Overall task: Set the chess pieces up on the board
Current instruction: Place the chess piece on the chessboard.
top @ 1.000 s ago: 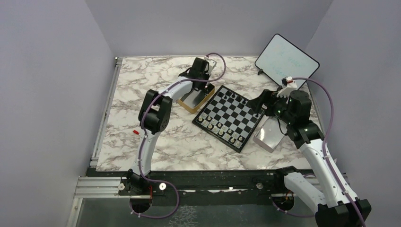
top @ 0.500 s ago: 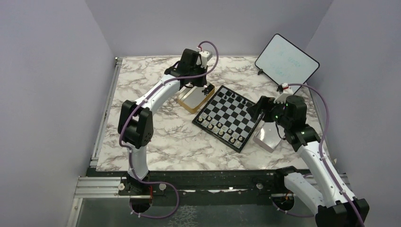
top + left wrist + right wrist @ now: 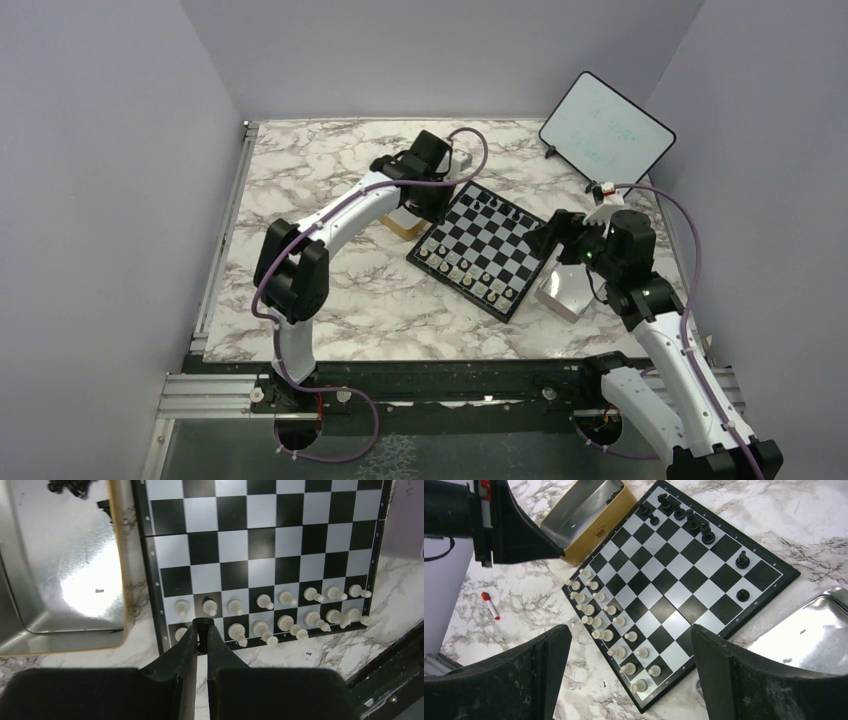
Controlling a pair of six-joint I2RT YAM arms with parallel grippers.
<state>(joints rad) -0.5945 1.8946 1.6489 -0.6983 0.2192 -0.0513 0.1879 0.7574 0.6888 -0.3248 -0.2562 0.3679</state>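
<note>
Chess pieces (image 3: 596, 621) of the pale set stand in two rows along the side of the board (image 3: 497, 243) that faces the counter's near left corner. We note the board lies right of the middle of the counter (image 3: 300, 180), turned so that its corners point at the counter's edges. Black pieces (image 3: 684, 517) on the board form a short row along the opposite side, bunched toward the board's far corner. Two lone black pieces (image 3: 742, 559) stand nearer its right corner.

Gold tin (image 3: 594, 537) sits just beside the board's far left side, with loose black pieces (image 3: 70, 486) lying at one end of it. Silver tray (image 3: 563, 292) lies beside the board's near right side, toward the counter's right edge.

Left gripper (image 3: 202, 630): jaws nearly together, clamped on one small black piece (image 3: 202, 623) whose dark top shows between the tips. In the wrist view the tips sit over the end of the pale rows nearest the tin. They are well above the board.

Right gripper (image 3: 629, 627): jaws wide apart, nothing between them, hanging above the board's right corner and the tray.

White tablet (image 3: 605, 125) is propped at the counter's far right corner. Red marker (image 3: 490, 605) lies on the counter left of the board
</note>
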